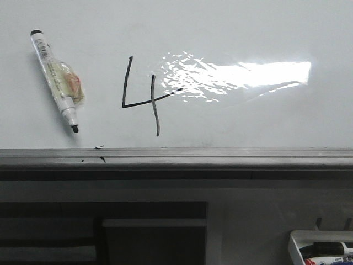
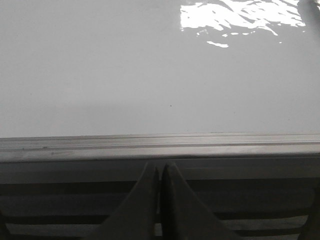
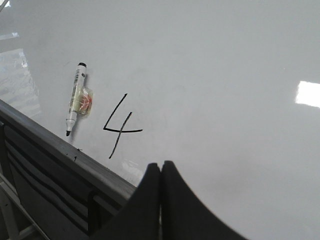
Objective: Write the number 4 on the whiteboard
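Observation:
The number 4 (image 1: 142, 96) is drawn in thin black line on the glossy whiteboard (image 1: 237, 33), left of the glare patch. It also shows in the right wrist view (image 3: 120, 127). A white marker (image 1: 56, 79) with a black tip lies uncapped on the board left of the 4, tip toward the grey bottom rail (image 1: 220, 157); it also shows in the right wrist view (image 3: 76, 97). My left gripper (image 2: 160, 167) is shut and empty, just off the rail. My right gripper (image 3: 160, 165) is shut and empty, over the board to the right of the 4. Neither gripper shows in the front view.
A small white marker tray (image 1: 322, 248) with markers sits at the front right, below the board. Small black specks (image 1: 99, 147) lie on the rail. Dark slatted frame parts (image 1: 105, 232) run under the rail.

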{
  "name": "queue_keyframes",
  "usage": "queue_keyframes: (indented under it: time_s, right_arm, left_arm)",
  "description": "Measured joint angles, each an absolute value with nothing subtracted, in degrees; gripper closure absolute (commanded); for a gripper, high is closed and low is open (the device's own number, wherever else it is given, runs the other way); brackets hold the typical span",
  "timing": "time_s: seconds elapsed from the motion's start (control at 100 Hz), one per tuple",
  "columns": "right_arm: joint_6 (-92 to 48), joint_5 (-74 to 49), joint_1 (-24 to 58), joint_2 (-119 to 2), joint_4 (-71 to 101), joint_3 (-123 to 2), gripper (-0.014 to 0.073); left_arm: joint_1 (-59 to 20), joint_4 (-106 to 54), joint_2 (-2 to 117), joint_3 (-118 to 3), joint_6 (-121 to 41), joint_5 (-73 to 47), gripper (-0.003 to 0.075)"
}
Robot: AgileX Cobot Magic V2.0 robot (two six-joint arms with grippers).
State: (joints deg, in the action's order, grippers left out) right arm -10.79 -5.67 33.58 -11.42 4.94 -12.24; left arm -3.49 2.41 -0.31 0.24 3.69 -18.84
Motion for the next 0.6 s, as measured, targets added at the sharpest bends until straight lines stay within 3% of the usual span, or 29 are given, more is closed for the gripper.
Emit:
queue_keyframes:
  time_s: [0.27,0.6]
  right_arm:
    - [-0.73,-5.67,25.58,-11.42,-3.68,-12.24,0.0656]
    - [0.00,-5.24,5.99,-11.29,-4.47,-8.83,0.0656]
  left_arm:
    - [-3.49,2.41,-0.31,0.24,3.69,-18.84,0.0741]
    - [-3.49,2.41,-0.31,0.24,3.69,-18.84,0.0741]
